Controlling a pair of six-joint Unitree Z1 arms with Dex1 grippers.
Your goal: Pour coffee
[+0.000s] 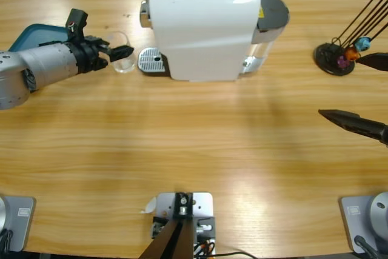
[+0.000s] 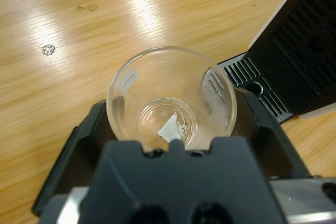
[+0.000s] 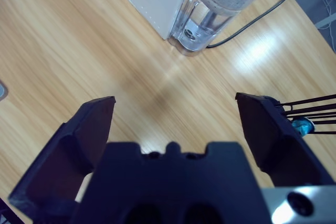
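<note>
Left pincer [image 1: 123, 53] grips the clear glass [image 1: 123, 60] at upper left of the high view, just beside the coffee machine's [image 1: 203, 25] drip grate [image 1: 152, 60]. The left wrist view alone shows the glass empty, a white scrap at its bottom. Right pincer [image 3: 176, 121] spreads wide over bare desk [image 1: 194, 144]; overhead it's cut off at the right edge.
</note>
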